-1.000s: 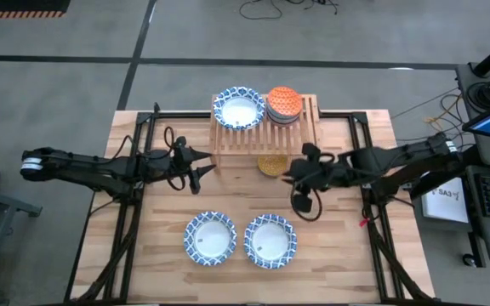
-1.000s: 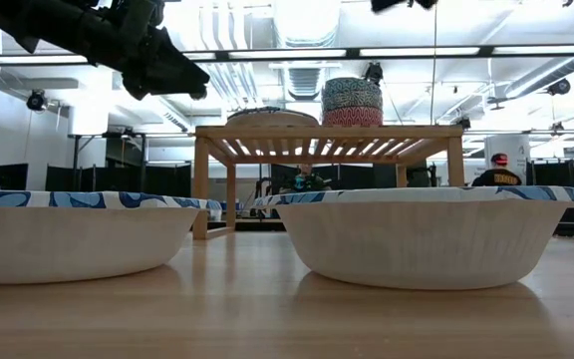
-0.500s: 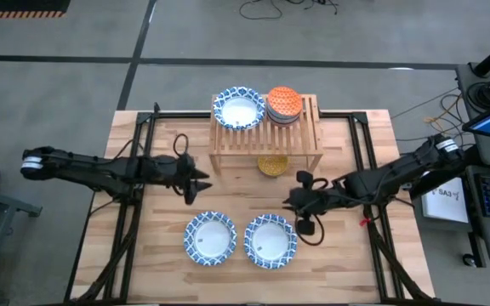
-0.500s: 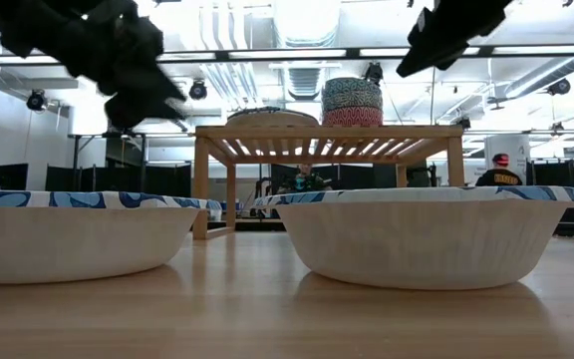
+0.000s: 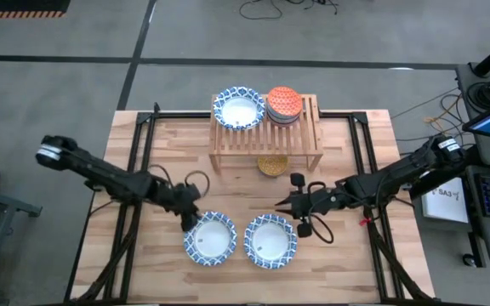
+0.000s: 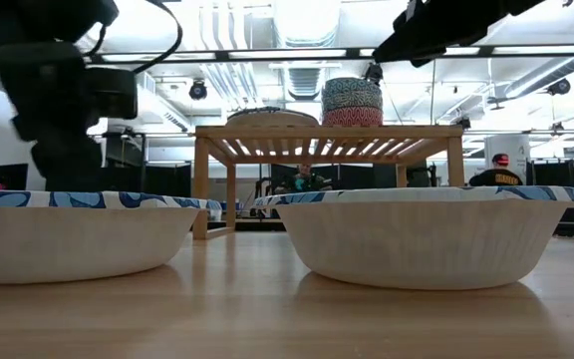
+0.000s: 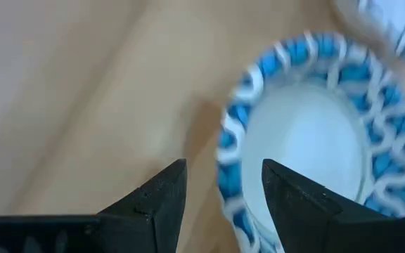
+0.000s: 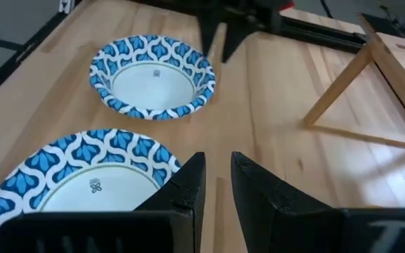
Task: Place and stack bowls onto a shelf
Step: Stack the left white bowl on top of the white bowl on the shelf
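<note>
Two robot arms reach for the last patterned bowls on a plank table as a shelf-stacking job nears its later stages. On the small wooden shelf, 1 blue-and-white bowl sits at the left of the slatted top, touching a stack of smaller bowls topped by an orange one; how many lie in that stack cannot be told. A mustard yellow bowl rests on the table under the shelf's front edge.

2 more blue-and-white bowls wait side by side near the table's front: the left bowl and the right bowl, close together but apart. The left hand hovers at the outer rim of the left bowl, its fingers apart and holding nothing, with the rim just beside one tip in the left wrist view. The right hand hangs just behind the right bowl, fingers parted only narrowly and empty.

By this count, at least 3 bowls remain off the top: the 2 patterned ones up front and the yellow one below. The blue-and-white bowl at the shelf's left looks like the likeliest place to stack the patterned ones.
</note>
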`<state>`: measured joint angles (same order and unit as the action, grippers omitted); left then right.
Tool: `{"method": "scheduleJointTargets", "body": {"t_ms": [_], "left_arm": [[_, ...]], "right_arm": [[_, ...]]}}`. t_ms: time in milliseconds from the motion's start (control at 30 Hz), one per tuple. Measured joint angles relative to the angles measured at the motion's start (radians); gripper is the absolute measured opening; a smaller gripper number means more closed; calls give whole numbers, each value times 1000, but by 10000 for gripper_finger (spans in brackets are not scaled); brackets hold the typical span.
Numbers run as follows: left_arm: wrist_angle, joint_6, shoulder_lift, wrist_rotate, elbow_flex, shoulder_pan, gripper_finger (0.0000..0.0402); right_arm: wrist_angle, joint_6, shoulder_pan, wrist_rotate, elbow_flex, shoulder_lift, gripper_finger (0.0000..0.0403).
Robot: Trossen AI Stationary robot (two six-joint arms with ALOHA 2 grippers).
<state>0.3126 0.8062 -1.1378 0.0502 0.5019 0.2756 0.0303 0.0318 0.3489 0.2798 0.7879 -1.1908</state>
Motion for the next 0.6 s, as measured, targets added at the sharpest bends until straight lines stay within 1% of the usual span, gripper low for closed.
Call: {"method": "scheduleJointTargets", "body": {"t_ms": [100, 200, 433, 600], "left_arm": [[-3, 0, -78, -1, 35, 63, 168], [34, 13, -154, 1, 79, 89, 168], [172, 17, -296, 3, 203, 92, 168], [240, 15, -364, 4, 258, 95, 165]], "right_arm": [[-4, 7, 0, 0, 0, 4, 59], [-6, 12, 0, 0, 0, 5, 59], [-6, 7, 0, 0, 0, 4, 59], [-5, -6, 0, 0, -1, 3, 59]]}}
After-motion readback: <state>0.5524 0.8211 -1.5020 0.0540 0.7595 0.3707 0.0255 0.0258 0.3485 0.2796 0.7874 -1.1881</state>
